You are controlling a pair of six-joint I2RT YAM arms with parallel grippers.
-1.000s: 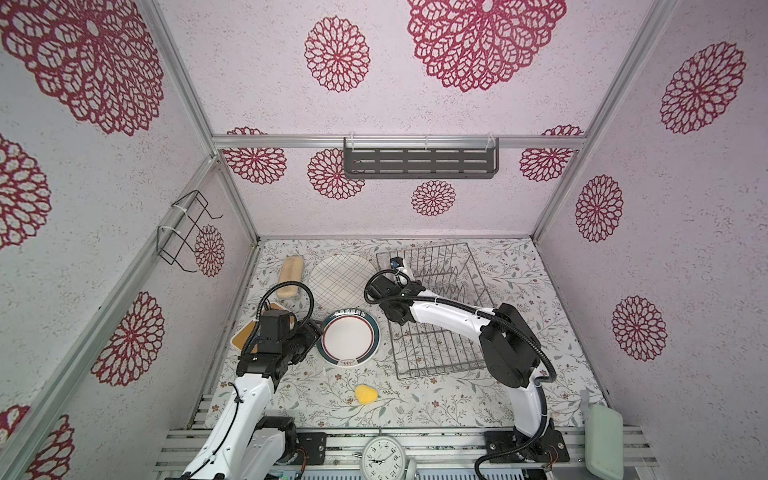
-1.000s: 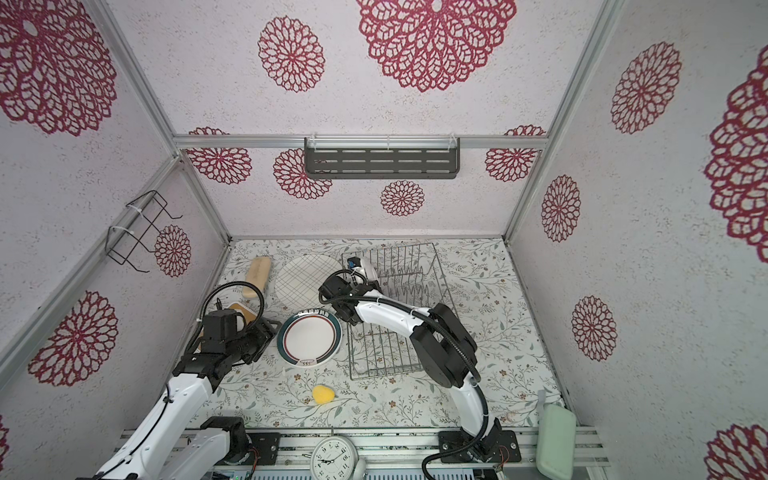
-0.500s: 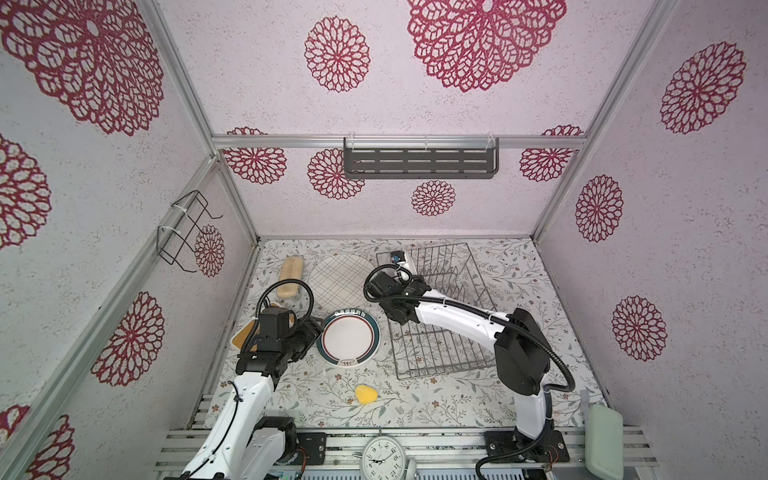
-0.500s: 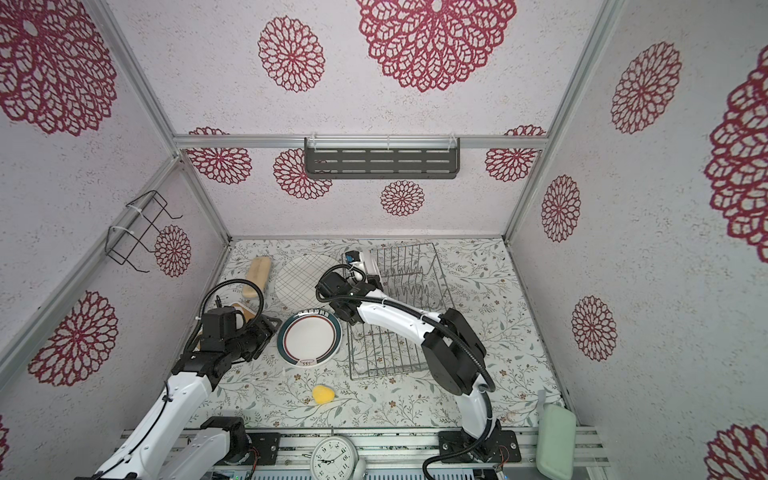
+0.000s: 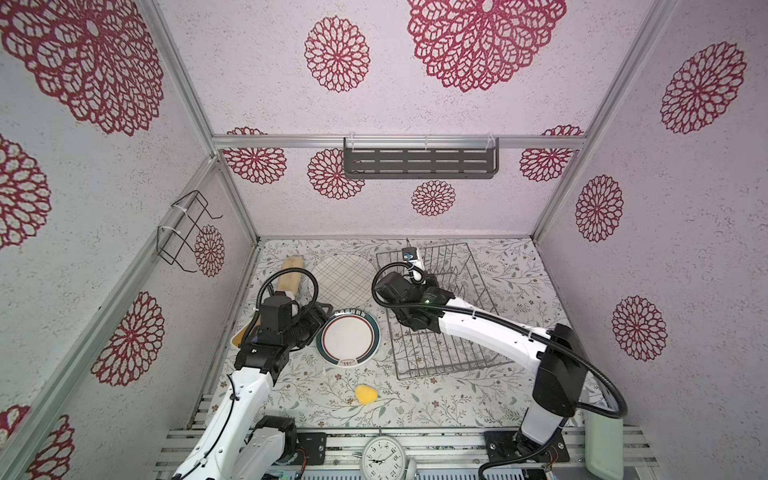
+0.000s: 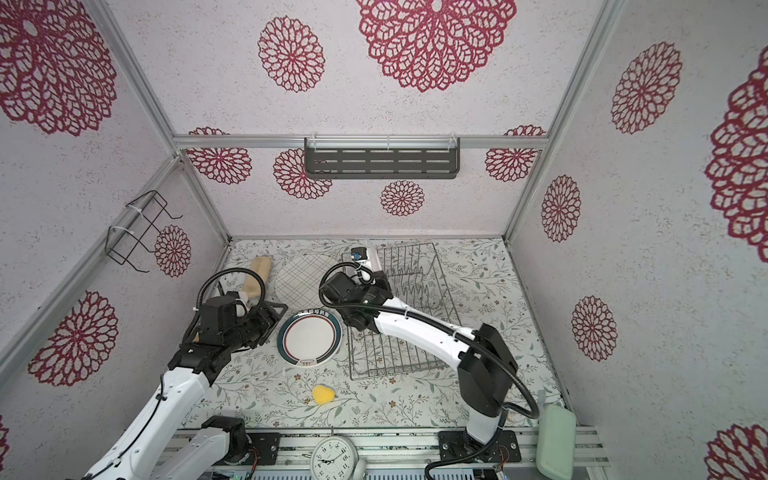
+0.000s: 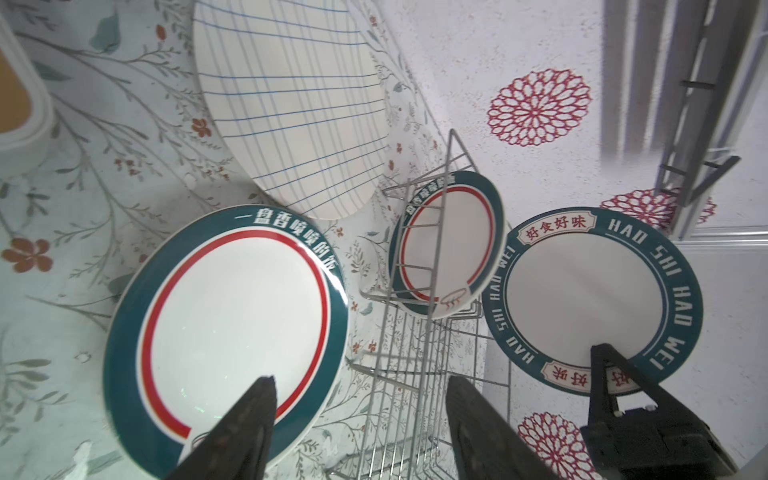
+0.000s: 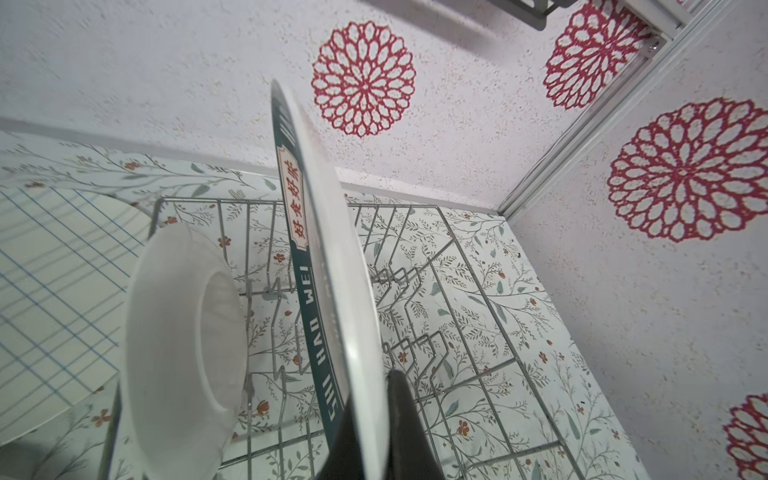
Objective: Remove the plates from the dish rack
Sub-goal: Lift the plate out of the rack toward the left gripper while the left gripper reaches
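Right gripper (image 8: pixel 370 436) clamps 1 green-rimmed plate (image 7: pixel 590 291) upright over the far left of the dish rack (image 5: pixel 436 361).
Left gripper (image 7: pixel 359 380) gapes wide and empty near a flat plate (image 7: pixel 232 324); 1 small plate (image 7: pixel 449 245) stands in the rack.

In the right wrist view the bottom edge cuts off the right gripper (image 8: pixel 370 436). The lettered plate (image 8: pixel 328 270) in it shows nearly edge-on, only a strip of its face in sight. Beside it a small plate (image 8: pixel 183 345) is blurred, with its back turned. The left edge crops the grid plate (image 8: pixel 54 291). In both top views the left arm covers most of a yellow dish (image 5: pixel 237 337), and the bottom edge clips the clock (image 5: pixel 383 457).
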